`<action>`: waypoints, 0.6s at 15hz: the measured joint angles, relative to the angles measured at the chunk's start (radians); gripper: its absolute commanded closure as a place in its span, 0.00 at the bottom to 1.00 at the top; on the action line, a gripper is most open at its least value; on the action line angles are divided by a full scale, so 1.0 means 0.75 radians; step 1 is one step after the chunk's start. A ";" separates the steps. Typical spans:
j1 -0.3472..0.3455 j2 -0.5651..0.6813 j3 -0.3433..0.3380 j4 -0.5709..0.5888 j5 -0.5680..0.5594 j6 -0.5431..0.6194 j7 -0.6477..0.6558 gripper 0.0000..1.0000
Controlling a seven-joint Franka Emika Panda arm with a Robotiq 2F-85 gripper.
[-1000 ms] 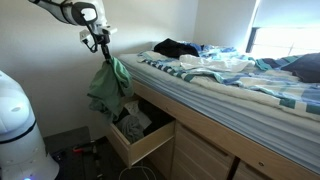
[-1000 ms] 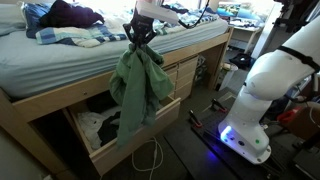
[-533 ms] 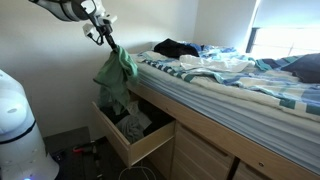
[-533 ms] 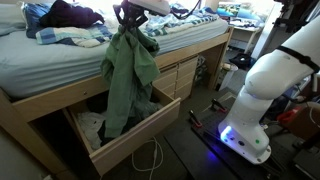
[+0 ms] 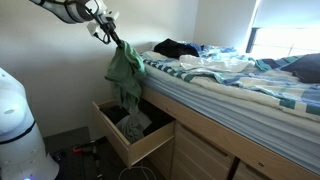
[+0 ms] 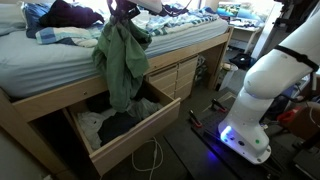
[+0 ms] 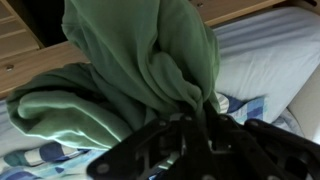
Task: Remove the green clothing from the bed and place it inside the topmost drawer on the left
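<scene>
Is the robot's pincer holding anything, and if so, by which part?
Yes. The pincer grips the soft green cloth garment by a bunched fold at its top; the rest hangs down loose.

Green clothing [image 5: 125, 75] hanging limp above open drawer [image 5: 150, 147].

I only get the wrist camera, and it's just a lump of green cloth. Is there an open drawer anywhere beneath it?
Observer: Yes. The green clothing hangs from the gripper, and below it a drawer under the bed stands pulled open.
Operator: Is that drawer bare inside?
Observer: No, some clothes lie in it, dark and light ones, as both exterior views show.
</scene>
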 measured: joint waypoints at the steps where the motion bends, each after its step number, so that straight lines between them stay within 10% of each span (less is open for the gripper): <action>1: 0.002 0.018 0.000 -0.014 0.011 0.037 0.000 0.97; 9: 0.079 0.231 -0.012 -0.211 0.179 0.425 -0.009 0.97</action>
